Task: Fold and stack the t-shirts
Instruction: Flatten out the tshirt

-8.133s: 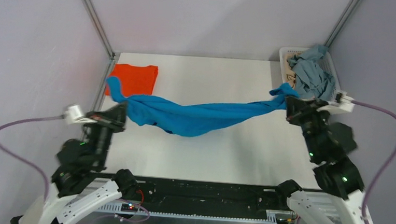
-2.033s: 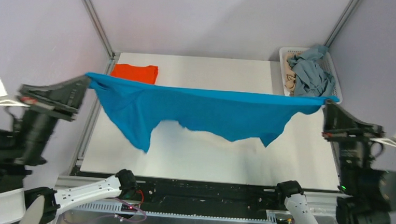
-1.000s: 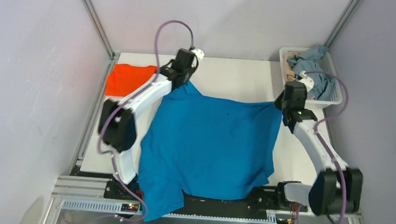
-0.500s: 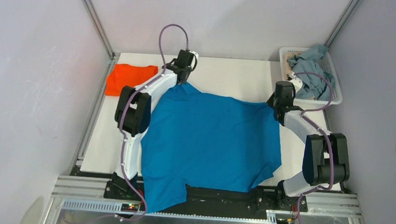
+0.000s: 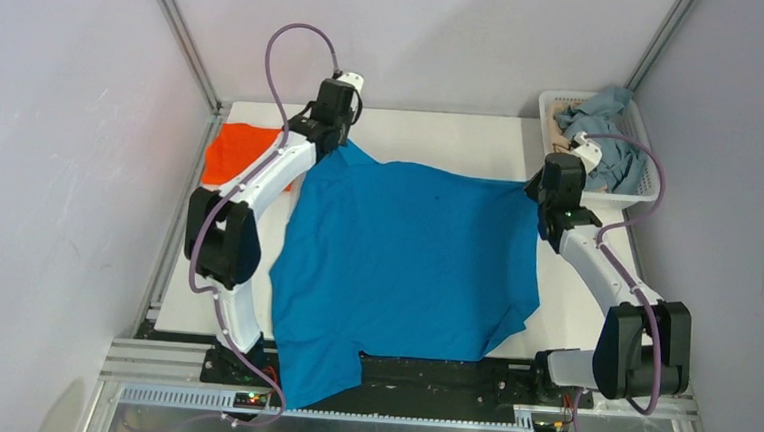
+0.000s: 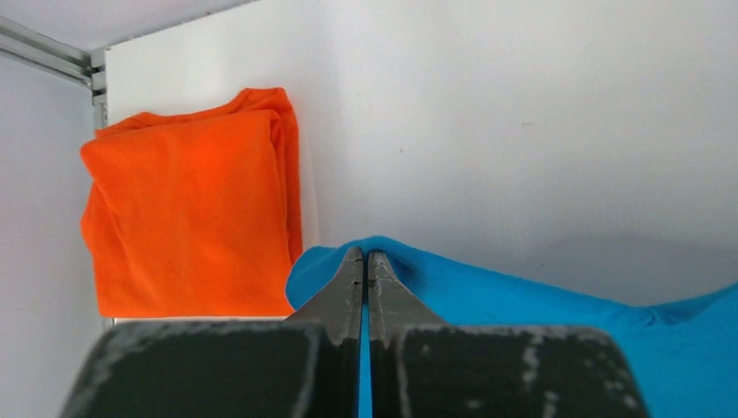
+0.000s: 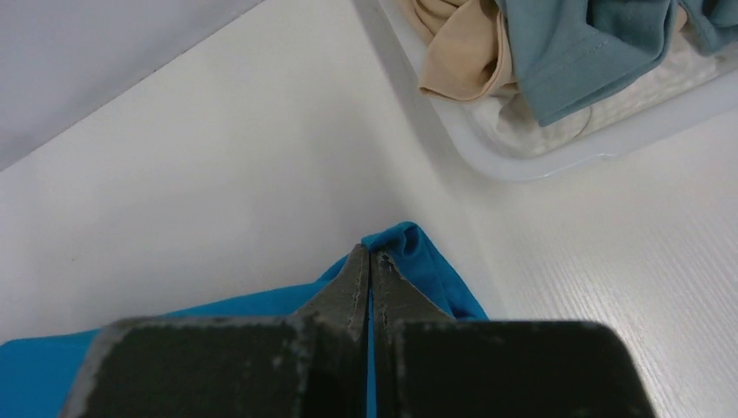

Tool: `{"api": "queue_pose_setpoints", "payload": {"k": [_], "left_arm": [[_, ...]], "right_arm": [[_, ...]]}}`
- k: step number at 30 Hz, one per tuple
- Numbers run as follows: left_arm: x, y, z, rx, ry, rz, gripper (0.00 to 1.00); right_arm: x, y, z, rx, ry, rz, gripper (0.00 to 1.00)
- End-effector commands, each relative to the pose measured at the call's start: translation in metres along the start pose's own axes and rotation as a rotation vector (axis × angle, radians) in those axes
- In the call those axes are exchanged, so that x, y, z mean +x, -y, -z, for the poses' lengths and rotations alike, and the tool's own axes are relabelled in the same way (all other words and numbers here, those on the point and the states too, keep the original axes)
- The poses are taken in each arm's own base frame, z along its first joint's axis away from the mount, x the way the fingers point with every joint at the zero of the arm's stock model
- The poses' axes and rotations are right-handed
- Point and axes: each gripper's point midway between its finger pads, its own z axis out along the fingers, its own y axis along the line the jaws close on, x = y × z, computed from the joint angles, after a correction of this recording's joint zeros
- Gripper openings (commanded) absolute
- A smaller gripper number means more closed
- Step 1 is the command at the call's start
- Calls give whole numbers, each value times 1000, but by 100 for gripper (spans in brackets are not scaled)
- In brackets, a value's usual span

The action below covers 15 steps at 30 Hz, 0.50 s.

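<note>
From above we see the blue shirt (image 5: 405, 258), airborne two seconds ago, now spread out with its far edge still held above the table (image 5: 443, 130) and its near hem over the edge, so folding can begin. At our left wrist, the left gripper (image 6: 358, 261) is pinched tight on a far corner beside the folded orange shirt (image 6: 187, 209). At our right wrist, the right gripper (image 7: 367, 261) pinches the other corner near the basket (image 7: 522, 157).

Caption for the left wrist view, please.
Left gripper shut on a corner of the bright cyan-blue cloth t-shirt, beside the folded vivid orange t-shirt.
</note>
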Motion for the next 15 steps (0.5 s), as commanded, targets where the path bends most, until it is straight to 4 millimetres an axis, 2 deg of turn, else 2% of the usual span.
{"api": "queue_pose_setpoints", "payload": {"k": [1,5,6,7,8,9,10,11,12,13,14,15], "left_arm": [[-14,-14,-1,-77,39,26,0],[-12,-14,-32,-128,11,-2,0],[-11,-13,-45,-137,2,-3,0],[-22,-15,-48,-142,23,10,0],[-13,-11,-64,-147,-3,3,0],[-25,-17,-67,-164,22,23,0],[-16,-18,-82,-192,-1,17,2],[-31,-24,-83,-216,29,35,19],[-23,-28,-93,-260,9,27,33],[-37,-33,-92,-280,34,32,63],[-35,-34,-96,-301,25,24,77],[-45,-36,-93,-307,47,35,94]], "right_arm": [[-13,-8,-8,-19,46,20,0],[-9,-15,-30,-25,71,53,0],[-12,-17,-35,-22,85,53,0],[-8,-18,-46,-13,77,68,0],[-11,-20,-52,-7,92,68,0],[-9,-24,-64,1,87,84,0],[-11,-25,-70,8,96,90,0],[-14,-30,-82,19,101,112,0],[-11,-32,-86,31,88,137,0],[-20,-38,-94,47,103,142,3],[-25,-45,-98,52,100,164,16],[-28,-47,-97,62,104,172,30]]}}
